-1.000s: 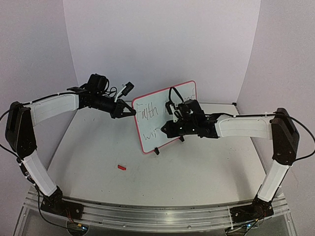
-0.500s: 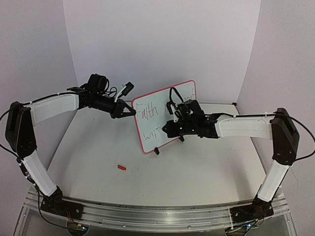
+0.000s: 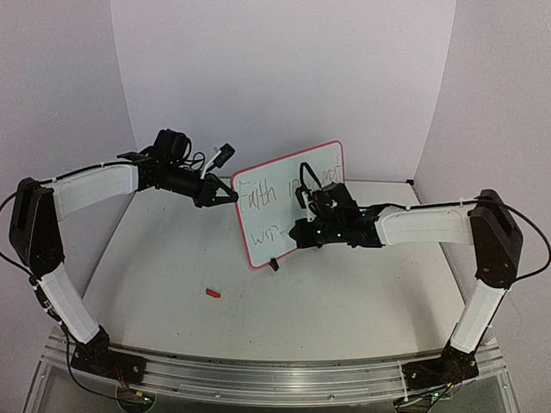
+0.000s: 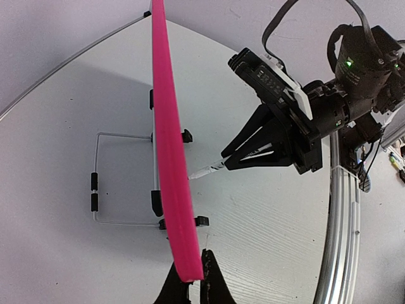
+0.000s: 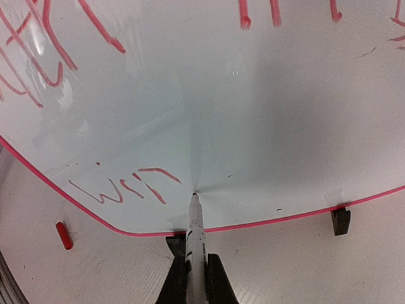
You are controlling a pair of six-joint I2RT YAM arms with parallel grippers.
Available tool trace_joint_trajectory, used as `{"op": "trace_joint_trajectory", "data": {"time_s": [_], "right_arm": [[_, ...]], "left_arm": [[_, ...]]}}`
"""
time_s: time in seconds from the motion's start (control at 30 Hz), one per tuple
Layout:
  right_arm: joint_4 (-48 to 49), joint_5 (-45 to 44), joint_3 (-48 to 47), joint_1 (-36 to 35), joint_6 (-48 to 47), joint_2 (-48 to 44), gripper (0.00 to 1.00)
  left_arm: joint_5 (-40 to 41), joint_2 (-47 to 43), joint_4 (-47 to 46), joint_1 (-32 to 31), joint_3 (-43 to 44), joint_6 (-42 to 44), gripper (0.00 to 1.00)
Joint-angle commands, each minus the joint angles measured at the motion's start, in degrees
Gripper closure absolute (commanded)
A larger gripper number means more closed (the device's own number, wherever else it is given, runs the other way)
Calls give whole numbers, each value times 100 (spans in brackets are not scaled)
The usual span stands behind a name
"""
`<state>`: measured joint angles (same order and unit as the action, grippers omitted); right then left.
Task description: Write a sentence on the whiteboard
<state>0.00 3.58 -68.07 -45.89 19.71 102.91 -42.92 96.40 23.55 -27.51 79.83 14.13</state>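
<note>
The small rectangular whiteboard with a red-pink rim (image 3: 261, 217) stands tilted on black clip feet (image 5: 340, 220) near the middle of the white desk (image 3: 362, 292). The left claw (image 3: 231, 196) is clenched on the whiteboard's upper edge on the left arm's side. In its wrist view the fingertips pinch the pink rim from both sides. The right claw (image 3: 298, 234) sits in front of the whiteboard's lower half, grasping a thin white marker (image 5: 197, 234) whose tip touches the white face just right of the lower line of writing. The thin handwritten sentence (image 3: 262, 196) reads "Faith" and more in its upper line, and roughly "win" below. A small red cap (image 3: 213, 293) lies on the desk in front of the whiteboard, apart from it.
</note>
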Motion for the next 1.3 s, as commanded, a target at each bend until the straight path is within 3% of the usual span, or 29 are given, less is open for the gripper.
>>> {"op": "trace_joint_trajectory", "data": {"time_s": [0.0, 1.27], "right_arm": [[158, -153, -36, 23, 43, 95, 100], [326, 72, -230, 23, -66, -292, 100]], "left_arm": [[-173, -27, 624, -185, -20, 90, 100], [-182, -69, 627, -207, -20, 91, 100]]}}
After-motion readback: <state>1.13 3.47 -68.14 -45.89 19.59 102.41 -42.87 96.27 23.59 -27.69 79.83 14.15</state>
